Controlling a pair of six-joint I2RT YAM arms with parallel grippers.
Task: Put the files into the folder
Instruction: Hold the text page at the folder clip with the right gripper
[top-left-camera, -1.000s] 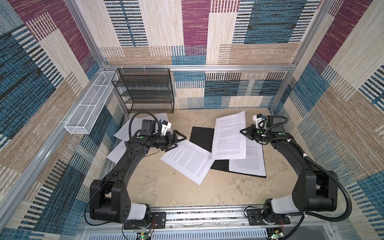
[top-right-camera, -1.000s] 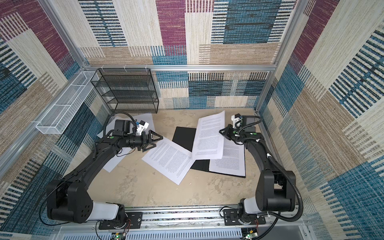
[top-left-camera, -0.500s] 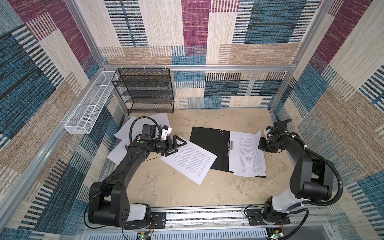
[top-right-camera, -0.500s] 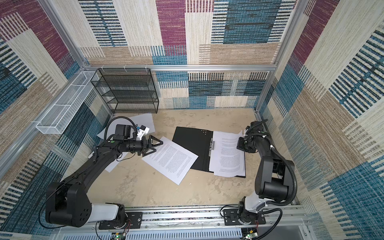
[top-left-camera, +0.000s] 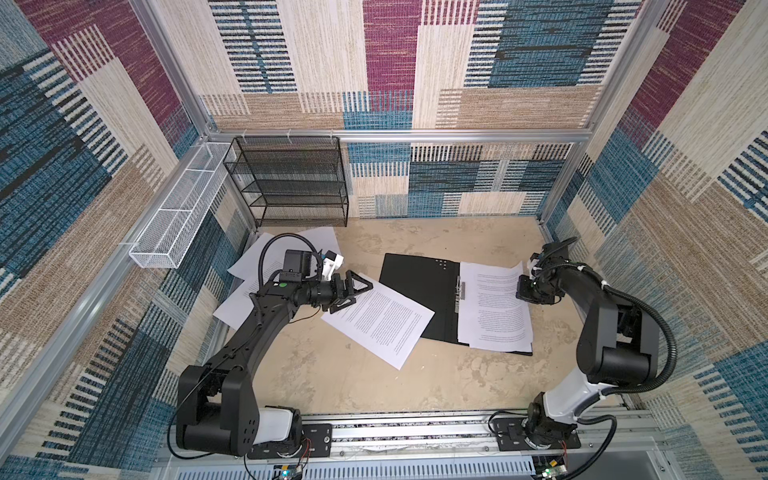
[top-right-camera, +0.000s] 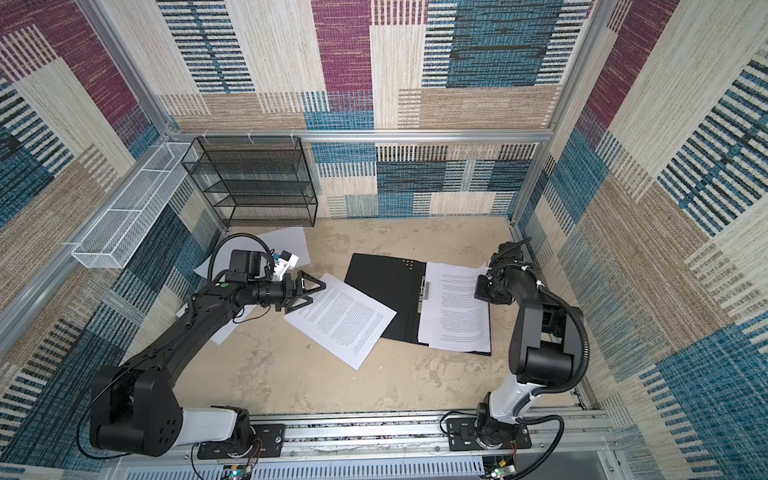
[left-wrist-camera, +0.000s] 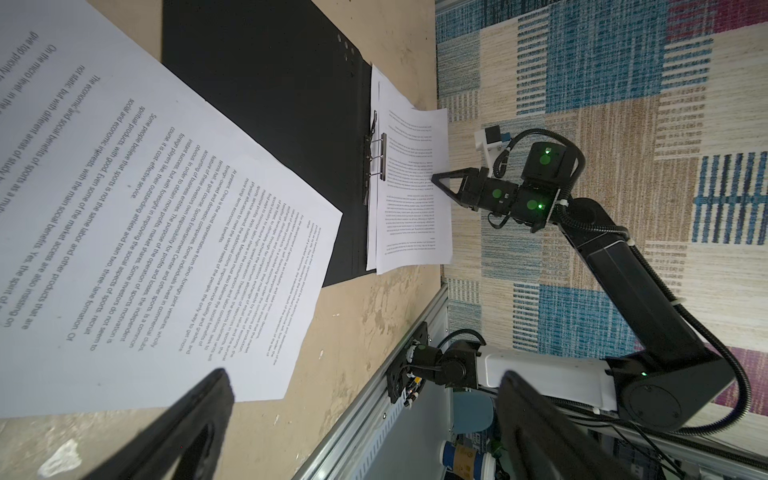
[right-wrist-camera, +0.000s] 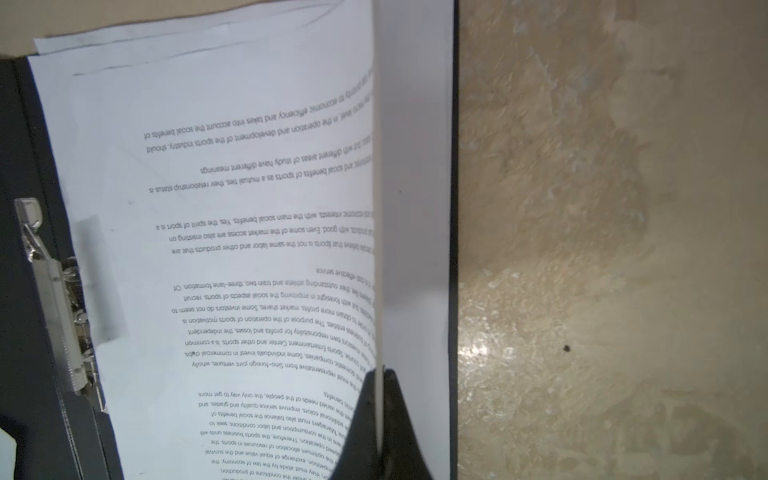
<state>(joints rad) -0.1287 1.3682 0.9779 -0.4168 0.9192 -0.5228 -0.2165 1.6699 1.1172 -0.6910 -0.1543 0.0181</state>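
Observation:
The folder (top-left-camera: 419, 286) (top-right-camera: 386, 286) lies open on the table, black inside up. Several printed files (top-left-camera: 494, 309) (top-right-camera: 455, 309) rest on its right half. My right gripper (top-left-camera: 524, 291) (top-right-camera: 482, 291) (right-wrist-camera: 380, 374) is shut on the outer edge of the top sheet (right-wrist-camera: 249, 187), which it holds slightly lifted. Another printed sheet (top-left-camera: 378, 320) (top-right-camera: 340, 320) (left-wrist-camera: 145, 228) lies left of the folder and overlaps its left flap. My left gripper (top-left-camera: 357, 291) (top-right-camera: 311, 293) (left-wrist-camera: 365, 386) hovers open over that sheet's far-left corner and holds nothing. More sheets (top-left-camera: 320, 237) lie under the left arm.
A black wire-mesh rack (top-left-camera: 291, 183) stands at the back left. A white wire basket (top-left-camera: 174, 220) hangs on the left wall. The folder's metal clip (top-left-camera: 458, 291) (right-wrist-camera: 54, 299) sits at its spine. An aluminium rail (top-left-camera: 415, 428) runs along the front edge.
My right gripper has swung the sheet it held upright down onto the folder's right half and moved out towards the right wall. My left gripper has shifted slightly along the loose sheet's edge.

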